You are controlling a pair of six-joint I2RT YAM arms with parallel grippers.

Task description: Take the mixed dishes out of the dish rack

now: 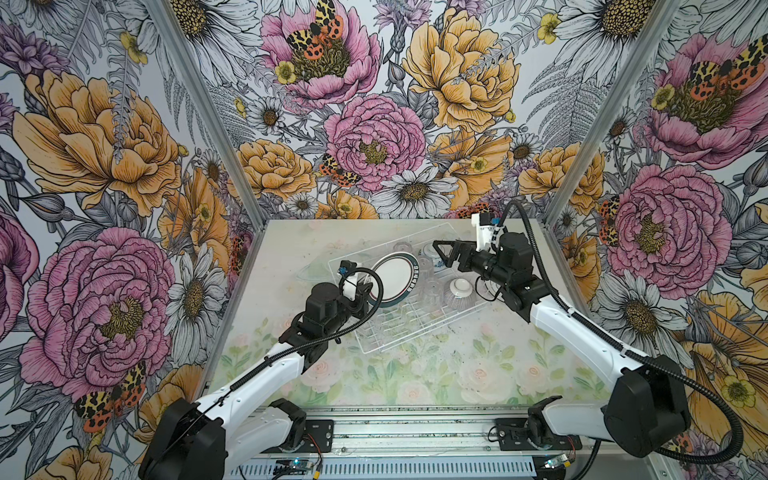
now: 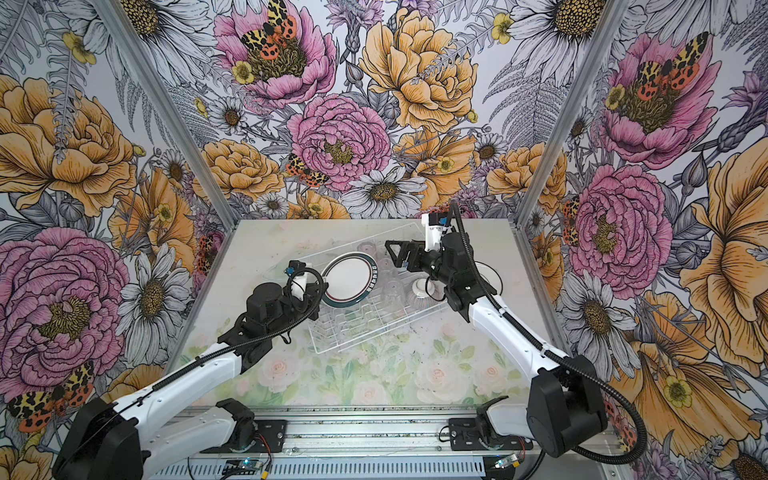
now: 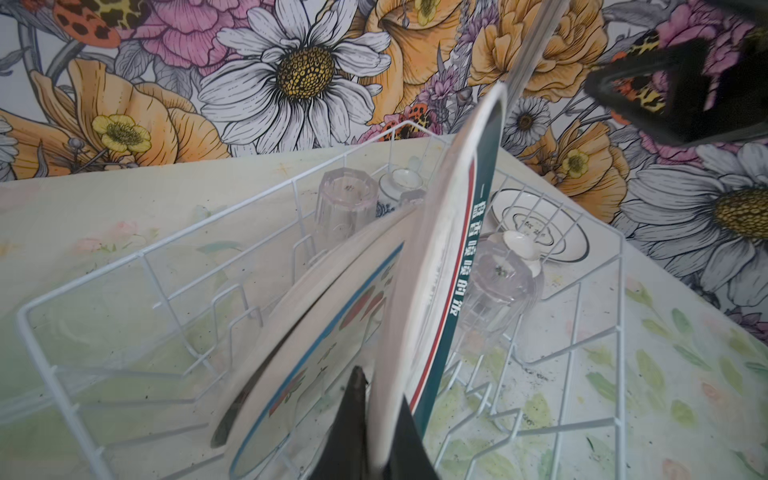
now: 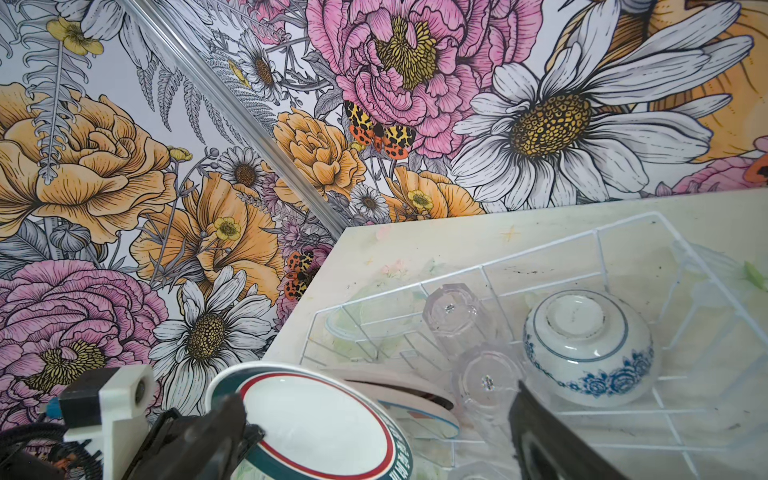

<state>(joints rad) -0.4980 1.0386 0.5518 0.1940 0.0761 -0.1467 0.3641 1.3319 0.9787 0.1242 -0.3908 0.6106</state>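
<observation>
The white wire dish rack (image 1: 409, 338) (image 2: 328, 349) sits at the table's middle. A teal-and-red-rimmed plate (image 1: 395, 276) (image 2: 347, 277) stands on edge in it. My left gripper (image 3: 384, 432) is shut on this plate's rim (image 3: 440, 257). The watermelon-print plate (image 3: 316, 332) (image 4: 415, 399) leans just behind it. Clear tumblers (image 4: 455, 316) (image 3: 498, 282) stand upside down beside an upturned blue-and-white bowl (image 4: 590, 353) and a ribbed bowl (image 1: 459, 293). My right gripper (image 1: 440, 253) (image 4: 378, 392) hovers open above the tumblers, holding nothing.
A white plate with a dark ring (image 3: 540, 232) (image 2: 492, 276) lies on the table outside the rack, by the right arm. A clear dish (image 1: 314, 272) lies left of the rack. Flowered walls close in on three sides.
</observation>
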